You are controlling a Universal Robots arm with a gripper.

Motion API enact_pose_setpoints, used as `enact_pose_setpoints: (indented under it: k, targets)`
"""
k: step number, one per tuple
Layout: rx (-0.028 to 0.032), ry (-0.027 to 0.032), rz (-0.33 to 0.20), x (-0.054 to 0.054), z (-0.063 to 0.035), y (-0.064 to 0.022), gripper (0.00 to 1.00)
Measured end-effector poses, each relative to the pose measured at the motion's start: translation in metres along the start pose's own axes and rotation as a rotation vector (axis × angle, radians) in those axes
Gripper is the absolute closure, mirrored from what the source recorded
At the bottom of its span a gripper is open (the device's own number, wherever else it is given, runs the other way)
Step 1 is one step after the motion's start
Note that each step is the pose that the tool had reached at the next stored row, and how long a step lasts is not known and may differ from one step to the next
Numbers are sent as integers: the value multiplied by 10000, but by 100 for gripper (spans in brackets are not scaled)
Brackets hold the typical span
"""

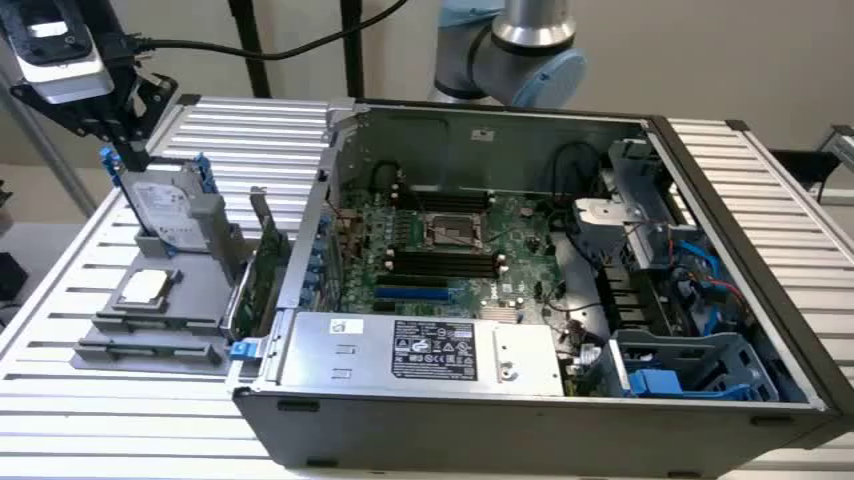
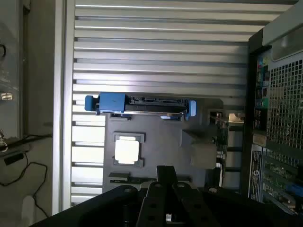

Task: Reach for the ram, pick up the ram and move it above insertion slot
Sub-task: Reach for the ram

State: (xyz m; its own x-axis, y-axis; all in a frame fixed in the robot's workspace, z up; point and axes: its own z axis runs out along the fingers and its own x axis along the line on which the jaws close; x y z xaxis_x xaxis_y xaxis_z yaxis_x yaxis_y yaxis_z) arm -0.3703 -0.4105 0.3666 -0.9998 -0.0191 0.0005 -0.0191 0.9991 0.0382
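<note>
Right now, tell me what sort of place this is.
Likely a robotics lab bench for computer assembly: an open PC case with its motherboard exposed sits on a slotted aluminium table, a grey fixture tray beside it holds loose parts, and a robot arm rises behind.

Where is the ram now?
On the exterior view's left, the ram stands upright on the gray tray, outside the computer case.

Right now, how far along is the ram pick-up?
Nothing done yet: the ram stands untouched on the grey tray. Under way: the gripper hovers over the hard drive, apart from the ram. Left: the grasp and the carry above the memory slots.
</note>
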Motion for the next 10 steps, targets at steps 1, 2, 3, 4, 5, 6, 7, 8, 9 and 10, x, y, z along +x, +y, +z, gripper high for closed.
enact_pose_setpoints:
  k: [1,2,3,4,5,6,7,8,9,10]
  targets:
    - [0,-1,0,0,0,0,89]
    - [0,0,0,0,0,0,89]
    - [0,0,0,0,0,0,89]
    - [0,-1,0,0,0,0,89]
    - [0,0,0,0,0,0,89]
    - [0,0,0,0,0,0,89]
    - [0,0,0,0,0,0,89]
    - [0,0,0,0,0,0,89]
    - [0,0,0,0,0,0,89]
    - [0,0,0,0,0,0,89]
